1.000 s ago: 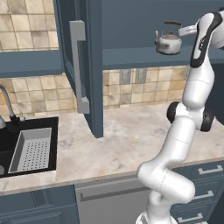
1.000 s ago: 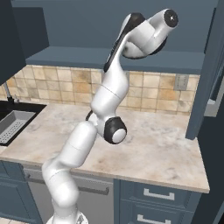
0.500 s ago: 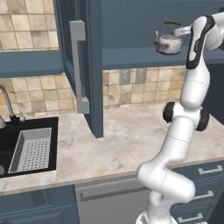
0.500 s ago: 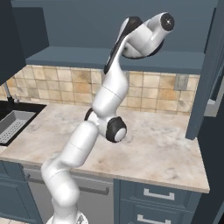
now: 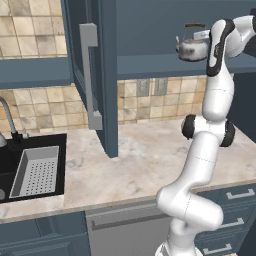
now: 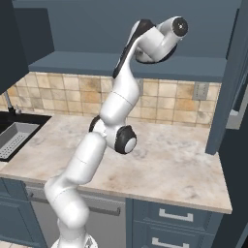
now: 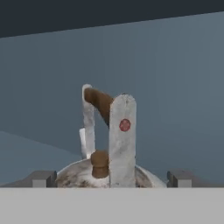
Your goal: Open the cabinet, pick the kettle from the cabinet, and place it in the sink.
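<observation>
No readable writing; a red round mark sits on the kettle point(image 7: 114, 148) handle upright. Kettle on the cabinet point(image 5: 150, 65) shelf, near its middle. Gripper point(image 7: 112, 178) released, jaws spread wide either side of the kettle, holding nothing.

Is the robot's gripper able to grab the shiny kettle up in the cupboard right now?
Probably yes. The cabinet door is swung open, and the open gripper sits right at the kettle, fingertips either side of it, nothing between.
</observation>
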